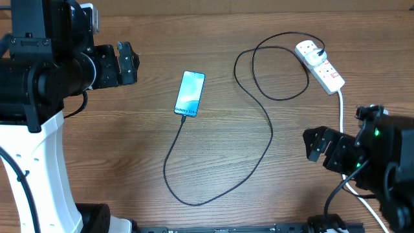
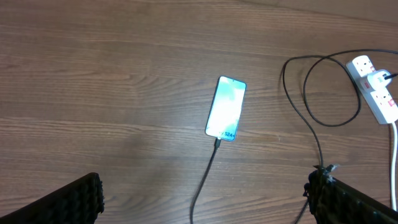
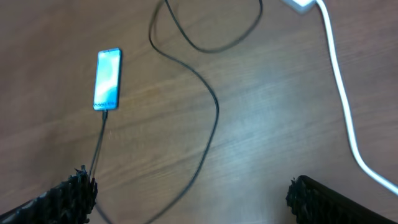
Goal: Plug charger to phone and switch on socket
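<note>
lit phone [image 2: 226, 107], charger [image 2: 208, 169] plugged in

Worktop [image 1: 129, 149]: one flat surface with a mid-brown wood-grain finish, grain running side to side in the overhead view, darker streaks alternating with lighter bands, its back edge showing near the top of the overhead and left wrist views, evenly lit, with soft shadows and a pale sheen in the right wrist view.
</note>
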{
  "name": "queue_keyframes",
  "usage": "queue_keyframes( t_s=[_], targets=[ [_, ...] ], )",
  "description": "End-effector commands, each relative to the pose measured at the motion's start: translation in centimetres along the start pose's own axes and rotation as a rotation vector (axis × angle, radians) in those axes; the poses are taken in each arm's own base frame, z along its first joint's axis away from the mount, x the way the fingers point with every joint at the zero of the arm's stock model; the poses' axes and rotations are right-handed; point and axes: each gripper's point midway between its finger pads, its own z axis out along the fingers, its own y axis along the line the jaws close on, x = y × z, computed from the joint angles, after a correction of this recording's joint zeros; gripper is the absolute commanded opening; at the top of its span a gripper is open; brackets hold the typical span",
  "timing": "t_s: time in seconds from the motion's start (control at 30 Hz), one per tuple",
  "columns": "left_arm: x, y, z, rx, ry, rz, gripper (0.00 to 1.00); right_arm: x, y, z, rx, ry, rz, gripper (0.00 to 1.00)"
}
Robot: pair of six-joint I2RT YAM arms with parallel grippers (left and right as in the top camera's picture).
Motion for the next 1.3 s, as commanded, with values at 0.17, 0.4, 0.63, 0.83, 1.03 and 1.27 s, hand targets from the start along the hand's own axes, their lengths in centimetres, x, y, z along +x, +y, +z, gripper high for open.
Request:
queue_keyframes(
  t_s=[0.17,0.4,0.63,0.83,1.03,1.27],
  targets=[
    [0.2,-0.1,0.0,-0.004,0.002,-0.016,1.00,1.4,-0.7,1.3,-0.097,-0.256,-0.188,1.00],
    [0.2,-0.1,0.0,-0.004,0.003,-0.016,0.99,2.1,-1.3,3.3,-0.135,-0.399,-0.255,1.00],
    [0.2,-0.1,0.0,-0.004,0.003,-0.016,0.99,2.4,-1.8,7.6,-0.167,-0.491,-0.262,1.00],
    [0.2,-0.1,0.0,-0.004,0.002,-0.016,1.00,2.2,-1.7,9.7,-0.208,-0.587,-0.271,1.00],
    [0.2,-0.1,0.0,-0.004,0.003,-0.016,1.00,2.1,-1.4,10.5,-0.266,-0.703,-0.287,1.00],
    [0.2,-0.1,0.0,-0.004,0.003,-0.016,1.00,2.2,-0.3,10.8,-0.316,-0.795,-0.416,1.00]
  ],
)
